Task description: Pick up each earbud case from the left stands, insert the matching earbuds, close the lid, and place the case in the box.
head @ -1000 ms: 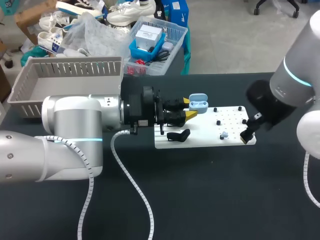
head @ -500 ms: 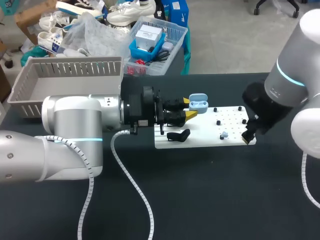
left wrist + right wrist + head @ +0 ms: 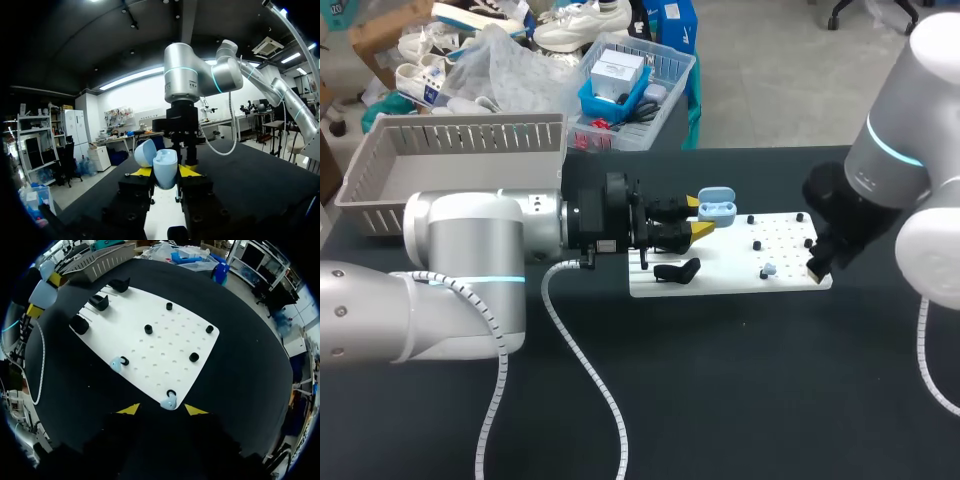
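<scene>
The earbud case (image 3: pixel 165 166) is pale blue, of smooth plastic with rounded corners. Its lid (image 3: pixel 144 152) stands open, and the inside shows two small hollows. The left gripper (image 3: pixel 697 216) is clamped on the case from both sides with its yellow tips and holds it in the air over the left end of the white board (image 3: pixel 720 275). This board is flat and matte, with rows of small holes and short black pegs (image 3: pixel 148 329). The first earbud (image 3: pixel 116 364), also pale blue, lies beside a peg. The second earbud (image 3: pixel 169 402) lies at the board's edge, between the fingers of the right gripper (image 3: pixel 163 410), which stand apart and, it seems, do not touch it. The grey slatted box (image 3: pixel 450 150) stands well apart from the board.
</scene>
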`<state>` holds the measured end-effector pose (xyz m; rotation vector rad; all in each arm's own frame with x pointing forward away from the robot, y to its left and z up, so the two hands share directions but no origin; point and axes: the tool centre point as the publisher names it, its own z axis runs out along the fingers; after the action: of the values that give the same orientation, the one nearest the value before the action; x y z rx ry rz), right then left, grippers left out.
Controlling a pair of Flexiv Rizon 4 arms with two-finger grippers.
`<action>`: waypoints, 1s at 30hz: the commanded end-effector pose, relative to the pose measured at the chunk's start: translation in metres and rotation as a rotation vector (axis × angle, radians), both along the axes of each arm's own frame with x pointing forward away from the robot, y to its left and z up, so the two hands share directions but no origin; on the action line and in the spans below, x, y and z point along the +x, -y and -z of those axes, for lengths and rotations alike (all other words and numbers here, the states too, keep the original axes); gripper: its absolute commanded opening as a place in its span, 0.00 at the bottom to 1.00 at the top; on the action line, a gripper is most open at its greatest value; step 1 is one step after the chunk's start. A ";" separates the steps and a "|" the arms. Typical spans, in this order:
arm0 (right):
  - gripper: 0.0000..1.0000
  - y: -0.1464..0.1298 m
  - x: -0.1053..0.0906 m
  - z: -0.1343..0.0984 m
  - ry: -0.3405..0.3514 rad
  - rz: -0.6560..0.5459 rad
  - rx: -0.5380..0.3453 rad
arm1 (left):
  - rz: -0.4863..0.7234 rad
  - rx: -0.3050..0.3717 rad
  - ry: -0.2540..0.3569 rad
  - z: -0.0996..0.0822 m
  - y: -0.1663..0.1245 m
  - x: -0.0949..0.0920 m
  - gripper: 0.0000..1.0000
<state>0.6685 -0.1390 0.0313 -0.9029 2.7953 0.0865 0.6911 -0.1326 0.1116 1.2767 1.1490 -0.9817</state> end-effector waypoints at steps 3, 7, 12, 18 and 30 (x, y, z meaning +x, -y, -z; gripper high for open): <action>0.49 -0.001 0.004 0.003 -0.007 0.001 0.005 | -0.003 -0.003 0.002 0.001 0.000 0.000 0.00; 0.49 -0.001 0.004 0.005 -0.010 0.003 0.010 | -0.003 -0.003 0.002 0.001 0.000 0.000 0.00; 0.48 -0.002 0.004 0.008 -0.014 0.006 0.016 | -0.003 -0.003 0.002 0.001 0.000 0.000 0.00; 0.47 -0.002 0.004 0.008 -0.014 0.011 0.018 | -0.003 -0.003 0.002 0.001 0.000 0.000 0.00; 0.42 0.000 0.004 0.011 -0.020 0.017 0.017 | -0.003 -0.003 0.002 0.001 0.000 0.000 0.00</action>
<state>0.6708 -0.1389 0.0218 -0.8819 2.8127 0.1191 0.6911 -0.1326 0.1115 1.2766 1.1488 -0.9817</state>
